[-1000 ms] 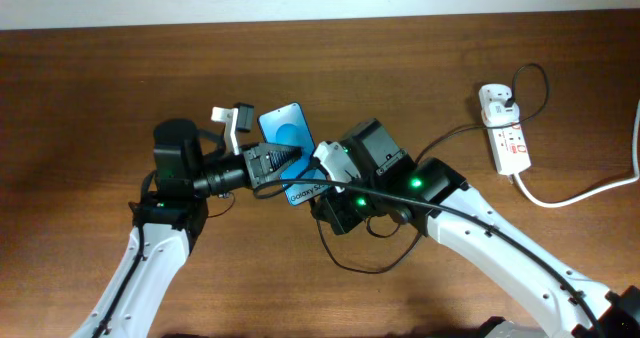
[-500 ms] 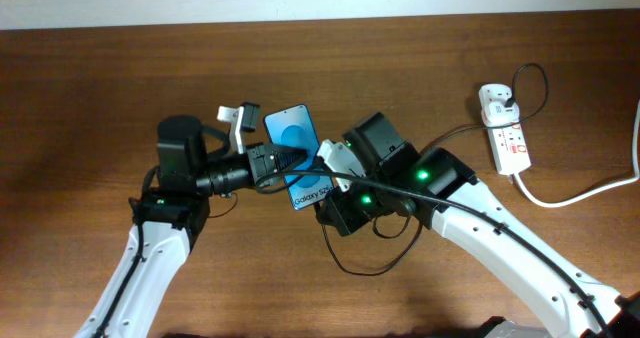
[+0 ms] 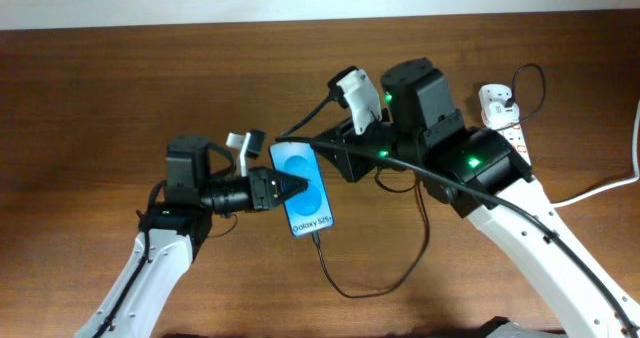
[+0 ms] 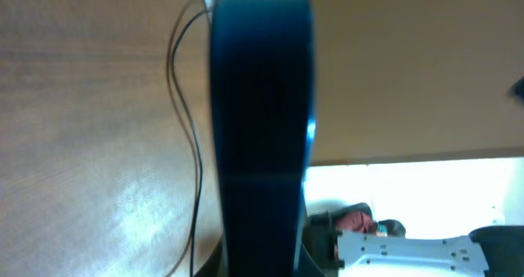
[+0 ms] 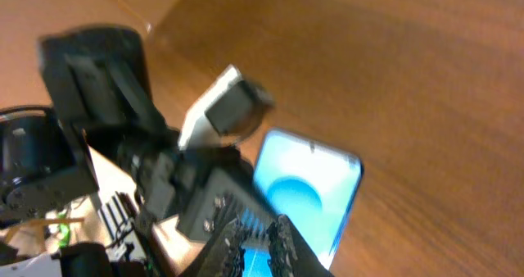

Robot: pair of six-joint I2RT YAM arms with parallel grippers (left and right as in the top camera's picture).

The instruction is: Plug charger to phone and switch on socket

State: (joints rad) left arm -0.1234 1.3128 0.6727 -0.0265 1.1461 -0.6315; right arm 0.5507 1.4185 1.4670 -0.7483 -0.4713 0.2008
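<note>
The phone (image 3: 303, 188) has a bright blue screen and lies face up, held at its left edge by my left gripper (image 3: 283, 190), which is shut on it. In the left wrist view the phone (image 4: 262, 121) shows edge-on as a dark bar between the fingers (image 4: 266, 259). The thin black charger cable (image 3: 350, 290) is plugged into the phone's bottom end and loops away to the right. My right gripper (image 3: 305, 146) hovers just above the phone's top end. Its fingers (image 5: 258, 240) are a narrow gap apart and hold nothing, with the phone (image 5: 307, 187) beyond them.
The white socket strip (image 3: 510, 143) lies at the far right with the white adapter (image 3: 497, 100) plugged in at its top. Its thick white cord (image 3: 590, 188) runs off the right edge. The cable (image 4: 192, 146) trails over the brown table (image 3: 100, 98).
My right gripper has let go at the phone's bottom end and pulled back up. My left gripper has carried the phone down; the cable now hangs from it.
</note>
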